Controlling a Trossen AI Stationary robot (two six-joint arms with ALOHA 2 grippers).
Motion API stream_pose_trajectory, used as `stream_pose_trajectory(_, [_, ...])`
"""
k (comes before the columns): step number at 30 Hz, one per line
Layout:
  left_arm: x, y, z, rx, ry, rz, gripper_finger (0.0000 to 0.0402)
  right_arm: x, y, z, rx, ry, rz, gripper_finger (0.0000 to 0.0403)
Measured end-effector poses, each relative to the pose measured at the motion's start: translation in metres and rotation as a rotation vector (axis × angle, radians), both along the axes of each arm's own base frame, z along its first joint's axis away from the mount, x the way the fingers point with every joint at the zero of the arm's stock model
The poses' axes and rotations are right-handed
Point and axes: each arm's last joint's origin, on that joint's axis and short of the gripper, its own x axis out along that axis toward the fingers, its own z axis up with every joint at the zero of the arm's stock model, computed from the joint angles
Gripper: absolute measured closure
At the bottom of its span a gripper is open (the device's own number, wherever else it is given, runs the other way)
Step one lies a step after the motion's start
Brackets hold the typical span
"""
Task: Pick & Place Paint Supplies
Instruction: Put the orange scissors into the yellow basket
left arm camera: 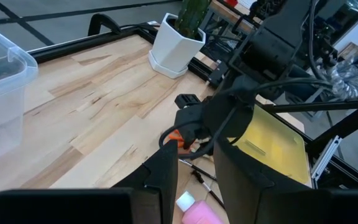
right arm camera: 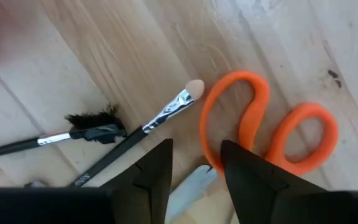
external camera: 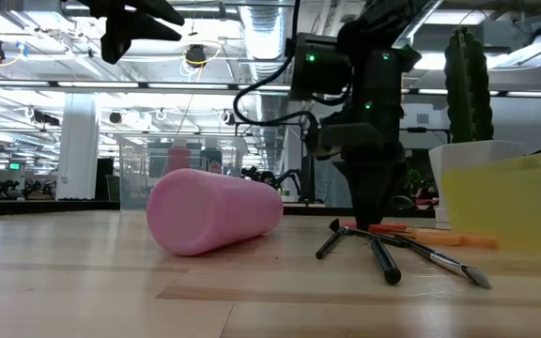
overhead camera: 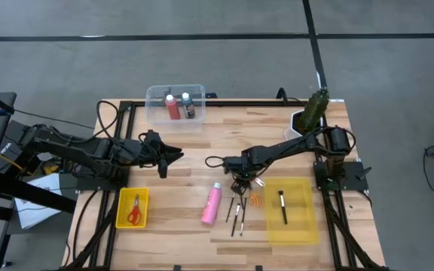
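My right gripper (overhead camera: pixel 239 183) (right arm camera: pixel 196 165) points down, open, low over the table's middle. Its fingers stand on either side of the grey blade (right arm camera: pixel 190 186) of the orange-handled scissors (right arm camera: pixel 266 127) (overhead camera: pixel 256 200), which lie flat; I see no touch. Thin dark-handled brushes (overhead camera: pixel 236 214) (right arm camera: pixel 160 118) lie beside them. The pink bottle (overhead camera: pixel 212 203) (external camera: pixel 209 211) lies on its side to the left. My left gripper (overhead camera: pixel 164 159) (left arm camera: pixel 197 180) hovers open, left of centre, holding nothing. The red and dark bottles (overhead camera: pixel 179 105) stand in a clear bin.
A yellow tray (overhead camera: pixel 301 222) at right holds one brush (overhead camera: pixel 283 207). A small yellow bin (overhead camera: pixel 120 211) at left holds red-handled scissors (overhead camera: pixel 134 211). The clear bin (overhead camera: pixel 157 113) sits at the far edge. A plant in a white pot (overhead camera: pixel 315 109) stands at the far right corner.
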Motion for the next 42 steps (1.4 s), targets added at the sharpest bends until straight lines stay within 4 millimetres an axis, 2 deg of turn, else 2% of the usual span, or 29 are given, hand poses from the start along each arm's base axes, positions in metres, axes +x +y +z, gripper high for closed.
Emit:
stream_pose_trajectory(9, [0.0,0.0,0.0,-0.016,-0.005,0.005,0.0304,-0.001,-0.002,-0.002,-0.032,0.015,0.011,0.0276])
stream_pose_trajectory(14, [0.0,0.0,0.0,-0.021,-0.007,0.007,0.0304,-0.003,-0.005,-0.004,-0.036,0.023,0.016,0.0316])
stream_pose_trajectory(20, [0.0,0.0,0.0,-0.024,-0.008,0.008,0.0304,-0.003,-0.008,-0.005,-0.04,0.022,0.029,0.0389])
stream_pose_trajectory(28, [0.0,0.0,0.0,-0.024,-0.008,0.008,0.0304,-0.004,-0.01,0.005,-0.051,-0.029,0.027,0.0398])
stream_pose_trajectory(35, [0.0,0.0,0.0,-0.022,-0.007,0.007,0.0304,-0.011,-0.019,0.05,-0.101,-0.173,-0.009,0.0401])
stream_pose_trajectory(42, [0.001,0.0,0.001,-0.024,-0.021,0.008,0.0304,-0.027,-0.043,0.107,-0.114,-0.394,-0.097,0.0402])
